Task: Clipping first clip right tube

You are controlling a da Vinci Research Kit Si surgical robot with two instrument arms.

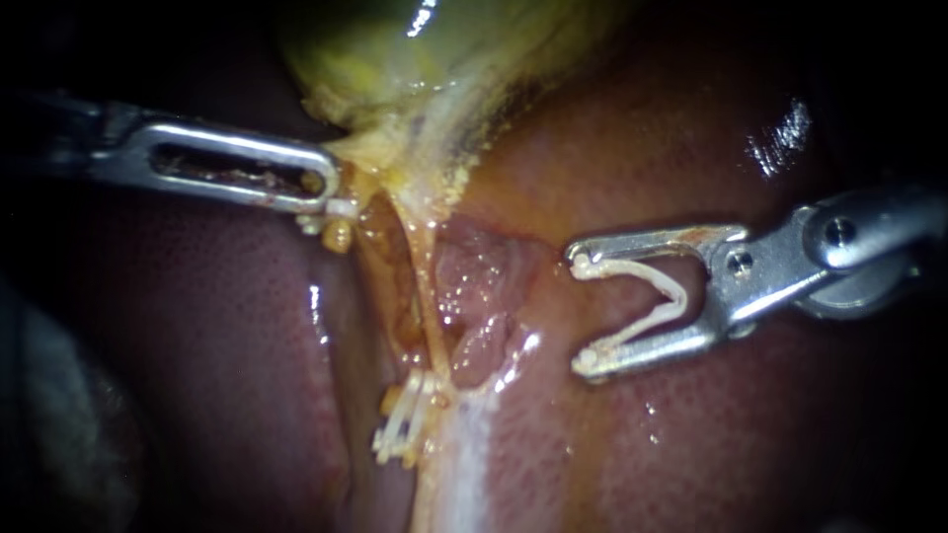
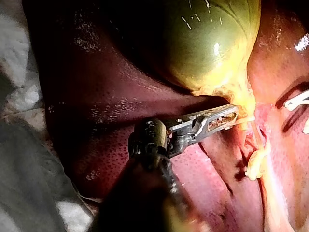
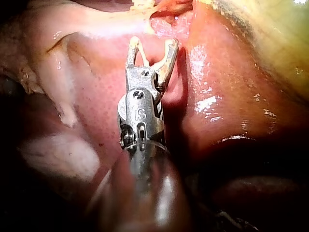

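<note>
Liver bed below gallbladder. Left instrument jaws clamped on gallbladder neck. Tube ran from that neck down past white clips on the other, cut tube. Right instrument stood beside tube, apart, jaws spread wide, carrying clip. Tube judged thin, soft, slippery, easily torn: best straddled mid-length, squarely, without dragging.

Liver dark red-brown w/ fine pale dots; gallbladder yellow-green; tube pale yellow; clip white; cut tube's clips white; left instrument & right instrument silver.
</note>
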